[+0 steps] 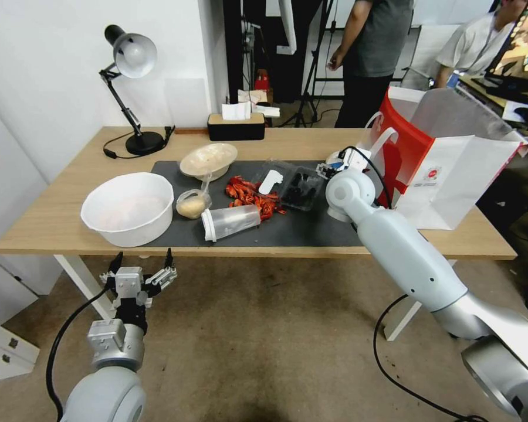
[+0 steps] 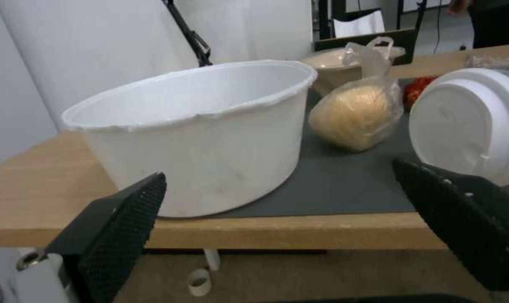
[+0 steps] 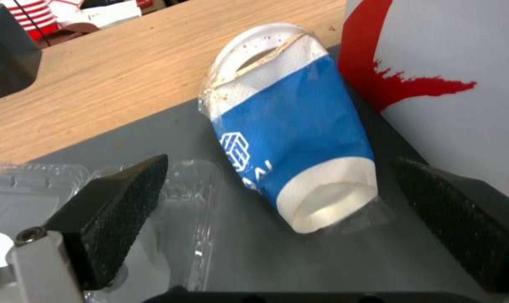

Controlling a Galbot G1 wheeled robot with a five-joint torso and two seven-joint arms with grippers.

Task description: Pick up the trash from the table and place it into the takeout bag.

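The right gripper (image 3: 277,210) sits low over the dark grey mat (image 1: 287,231) at the far right part of the table (image 1: 53,223), just beside the takeout bag (image 1: 452,176). Its jaws are spread wide and hold nothing. Between them lies the blue-and-white paper cup (image 3: 291,126), tipped on its side on the mat, its white lid towards the bare wood and its base towards the camera. The cup lies just beside the bag's white-and-red wall (image 3: 451,84). A clear plastic clamshell (image 3: 170,219) lies flat beside the gripper's other finger.

The left gripper (image 1: 144,266) is held level just off the table's near edge, in front of the large white bowl (image 1: 128,208). Its jaws are wide apart and empty.

On the mat, the clear plastic tumbler (image 1: 232,221) lies on its side, white lid towards the robot's left. A small bag of beige food (image 1: 192,205) sits between the white bowl and the tumbler. The shallow beige bowl (image 1: 208,159) stands behind it. Red scraps (image 1: 252,196) lie heaped at the mat's middle, next to a black tray (image 1: 300,190).

The takeout bag stands upright and open at the table's right end.
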